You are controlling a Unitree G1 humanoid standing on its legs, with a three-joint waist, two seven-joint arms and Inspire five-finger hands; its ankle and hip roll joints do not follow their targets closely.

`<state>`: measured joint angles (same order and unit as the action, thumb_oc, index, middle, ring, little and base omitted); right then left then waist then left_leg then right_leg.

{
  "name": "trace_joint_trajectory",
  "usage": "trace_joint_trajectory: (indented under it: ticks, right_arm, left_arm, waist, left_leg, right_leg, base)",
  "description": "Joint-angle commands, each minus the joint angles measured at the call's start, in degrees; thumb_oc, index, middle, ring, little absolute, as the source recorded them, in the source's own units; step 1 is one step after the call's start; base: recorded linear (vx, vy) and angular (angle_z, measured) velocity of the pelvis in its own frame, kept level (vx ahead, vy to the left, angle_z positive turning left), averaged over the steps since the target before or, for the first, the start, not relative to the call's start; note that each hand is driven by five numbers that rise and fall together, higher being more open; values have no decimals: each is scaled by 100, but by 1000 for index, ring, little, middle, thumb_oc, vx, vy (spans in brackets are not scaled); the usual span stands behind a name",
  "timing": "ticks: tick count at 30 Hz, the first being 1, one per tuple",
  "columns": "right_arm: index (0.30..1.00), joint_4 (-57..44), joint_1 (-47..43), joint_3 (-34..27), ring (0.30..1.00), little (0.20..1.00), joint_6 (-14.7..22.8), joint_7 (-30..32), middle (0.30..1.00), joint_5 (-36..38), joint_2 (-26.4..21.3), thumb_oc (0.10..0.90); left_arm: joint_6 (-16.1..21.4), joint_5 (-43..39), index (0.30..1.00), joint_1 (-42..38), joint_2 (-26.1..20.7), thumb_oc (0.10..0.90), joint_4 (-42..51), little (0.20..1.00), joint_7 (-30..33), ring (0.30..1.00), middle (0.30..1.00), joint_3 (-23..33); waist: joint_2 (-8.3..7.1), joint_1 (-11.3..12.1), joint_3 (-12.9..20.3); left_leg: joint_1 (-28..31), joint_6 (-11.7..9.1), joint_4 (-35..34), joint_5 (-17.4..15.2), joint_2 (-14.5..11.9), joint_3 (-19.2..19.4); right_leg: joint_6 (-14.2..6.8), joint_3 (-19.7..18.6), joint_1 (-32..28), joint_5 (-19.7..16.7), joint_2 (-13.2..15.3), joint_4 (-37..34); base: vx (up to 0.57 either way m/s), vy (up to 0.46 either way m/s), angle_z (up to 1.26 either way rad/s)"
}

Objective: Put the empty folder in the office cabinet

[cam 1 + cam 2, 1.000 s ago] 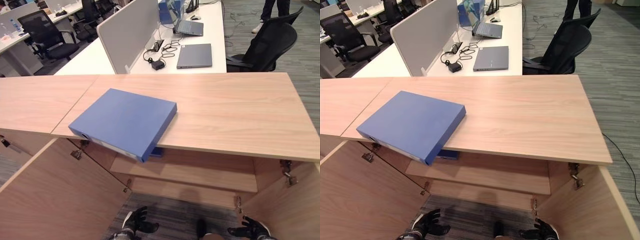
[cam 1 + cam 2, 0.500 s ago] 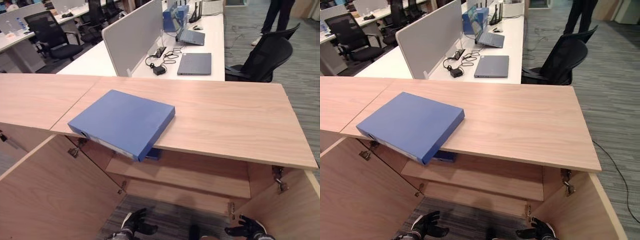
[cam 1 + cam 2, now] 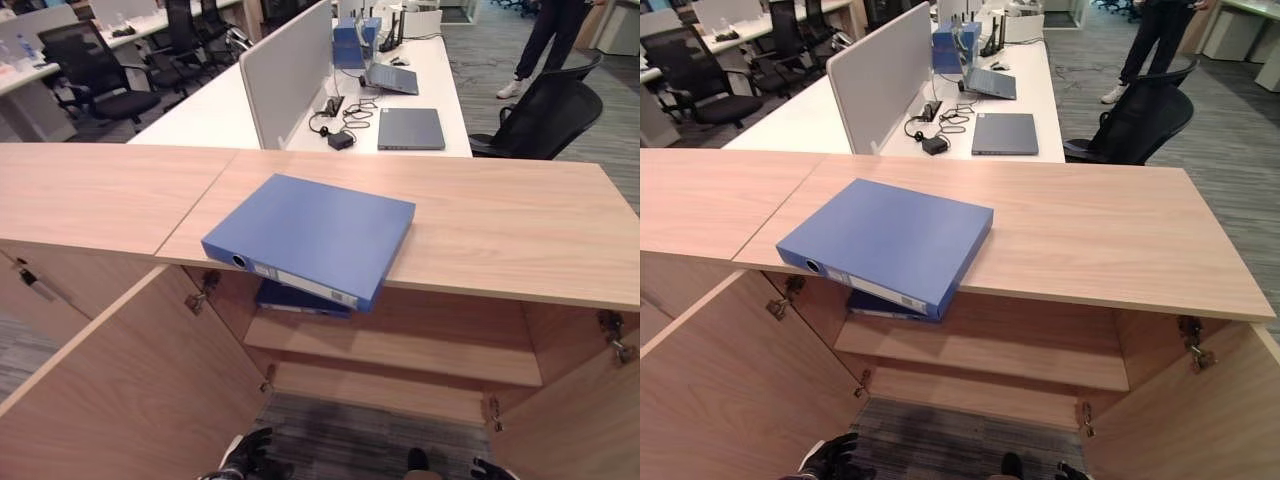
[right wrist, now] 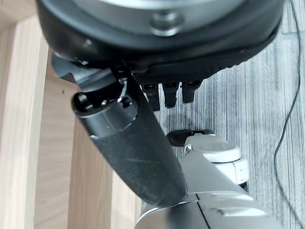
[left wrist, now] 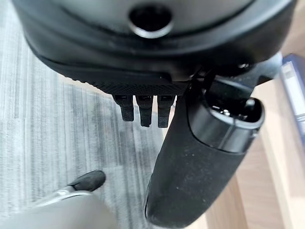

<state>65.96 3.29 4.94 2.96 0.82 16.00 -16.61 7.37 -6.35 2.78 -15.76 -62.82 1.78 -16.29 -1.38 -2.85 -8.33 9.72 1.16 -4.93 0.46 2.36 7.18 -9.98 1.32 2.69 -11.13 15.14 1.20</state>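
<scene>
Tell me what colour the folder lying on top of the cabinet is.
Blue, with a paler label strip along its spine. The folder shows best in the right eye view.

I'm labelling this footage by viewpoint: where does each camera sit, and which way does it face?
Left eye view: head, looking down at blue folder overhanging the cabinet top; left hand low.
Right eye view: same scene, shifted.
Left wrist view: along the left hand toward floor.
Right wrist view: along the right hand, floor beyond.

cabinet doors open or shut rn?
Open. Both doors of the office cabinet are swung outward, exposing the inner shelf. The blue folder lies flat on top, a corner overhanging the front edge.
</scene>
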Motion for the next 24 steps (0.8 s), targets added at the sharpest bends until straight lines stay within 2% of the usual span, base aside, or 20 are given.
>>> trace_joint_trajectory:
  ticks: [1, 3, 4, 7, 12, 17, 20, 24]
  right_arm:
    - [900, -142, -581, 266, 900, 900, 212, -45, 900, 148, -35, 800]
    - [900, -136, -535, 279, 900, 900, 238, -47, 900, 155, -8, 800]
    - [900, -79, -522, 293, 900, 900, 260, -10, 900, 154, 28, 800]
    - [900, -37, -503, 313, 900, 900, 246, 12, 900, 130, 52, 800]
    - [900, -12, -496, 355, 900, 900, 272, 28, 900, 237, 39, 800]
    - [900, -75, -531, 420, 900, 900, 263, -7, 900, 303, 23, 800]
    - [900, -106, -582, 449, 900, 900, 260, 6, 900, 292, 29, 800]
    - [900, -24, -500, 476, 900, 900, 251, -6, 900, 232, 18, 800]
  left_arm:
    - [257, 122, 900, -529, -235, 800, 320, 900, 14, 900, 900, 156]
    - [247, 111, 900, -504, -242, 800, 288, 900, 20, 900, 900, 211]
    - [244, 83, 900, -473, -203, 800, 277, 900, 18, 900, 900, 228]
    - [219, 97, 900, -430, -163, 800, 286, 900, 0, 900, 900, 242]
    - [228, 153, 900, -419, -51, 800, 188, 900, -12, 900, 900, 160]
    - [224, 255, 900, -438, -43, 800, 300, 900, -13, 900, 900, 43]
    - [216, 222, 900, -467, -41, 800, 305, 900, 7, 900, 900, 50]
    - [213, 174, 900, -423, 10, 800, 180, 900, 40, 900, 900, 141]
  waist:
    - [232, 114, -269]
    - [269, 182, -207]
    - [256, 286, -125]
    - [186, 367, -10]
    - [159, 293, 95]
    - [160, 191, 48]
    - [166, 217, 23]
    - [143, 245, 135]
  left_leg:
    - [-48, -358, 154, -539, -547, -37]
    - [-122, -291, 116, -473, -519, 61]
    - [-201, -270, 81, -412, -467, 219]
    - [-228, -278, 34, -404, -412, 304]
    - [-196, -307, -7, -364, -431, 330]
    - [-192, -281, -7, -369, -432, 217]
    - [-209, -284, -7, -365, -441, 214]
    - [-172, -340, -7, -357, -456, 190]
  right_leg:
    - [-315, 142, -152, 1088, -145, 921]
    - [-171, 341, -306, 1368, -336, 1108]
    - [-70, 617, -515, 1580, -488, 1037]
    - [-9, 828, -671, 1579, -519, 712]
    - [52, 603, -831, 1501, -619, 291]
    - [71, 46, -737, 1538, -724, 361]
    - [83, 28, -699, 1510, -724, 269]
    - [136, 66, -1041, 1436, -742, -380]
  base:
    - [-248, 275, -38]
    - [-153, 170, -32]
    - [-115, 110, -26]
    - [-25, 16, -58]
    - [19, -15, -17]
    - [-23, -19, -4]
    - [-44, -48, -21]
    - [20, -86, -9]
